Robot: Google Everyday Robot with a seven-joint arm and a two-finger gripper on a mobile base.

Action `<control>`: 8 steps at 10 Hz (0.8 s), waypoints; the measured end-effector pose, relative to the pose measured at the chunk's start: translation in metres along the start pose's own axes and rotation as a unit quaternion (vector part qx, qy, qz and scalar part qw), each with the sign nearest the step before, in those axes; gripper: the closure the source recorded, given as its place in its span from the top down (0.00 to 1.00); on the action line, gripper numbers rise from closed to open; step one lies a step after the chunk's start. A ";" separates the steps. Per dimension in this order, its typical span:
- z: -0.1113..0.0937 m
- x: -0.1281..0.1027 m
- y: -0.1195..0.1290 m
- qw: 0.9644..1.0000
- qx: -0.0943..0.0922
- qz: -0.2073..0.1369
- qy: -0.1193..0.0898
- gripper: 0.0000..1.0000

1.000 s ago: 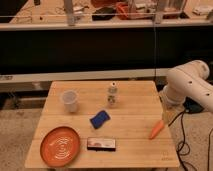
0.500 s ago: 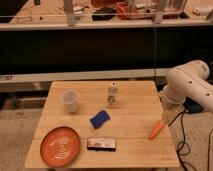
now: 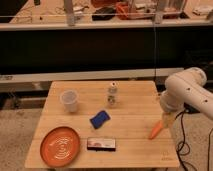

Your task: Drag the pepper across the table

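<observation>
The pepper (image 3: 156, 129) is a small orange-red tapered thing lying near the right edge of the light wooden table (image 3: 130, 150). My gripper (image 3: 165, 118) hangs from the white arm at the right and is well above the pepper's upper end. The arm's white body hides part of the gripper.
A round orange plate (image 3: 60, 145) lies at the front left. A white cup (image 3: 69, 100) stands at the back left, a small white bottle (image 3: 113, 94) at the back middle. A blue object (image 3: 99, 119) lies mid-table and a dark flat packet (image 3: 101, 144) at the front middle. Cables hang at the right.
</observation>
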 end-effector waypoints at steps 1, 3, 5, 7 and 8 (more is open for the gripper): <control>0.002 -0.002 0.001 1.000 -0.001 -0.007 -0.001 0.80; 0.014 -0.002 0.006 1.000 -0.002 -0.016 -0.005 0.80; 0.033 -0.003 0.009 1.000 -0.002 -0.025 -0.009 0.80; 0.036 -0.003 0.011 1.000 -0.002 -0.029 -0.012 0.80; 0.041 -0.002 0.013 0.999 -0.002 -0.029 -0.016 0.80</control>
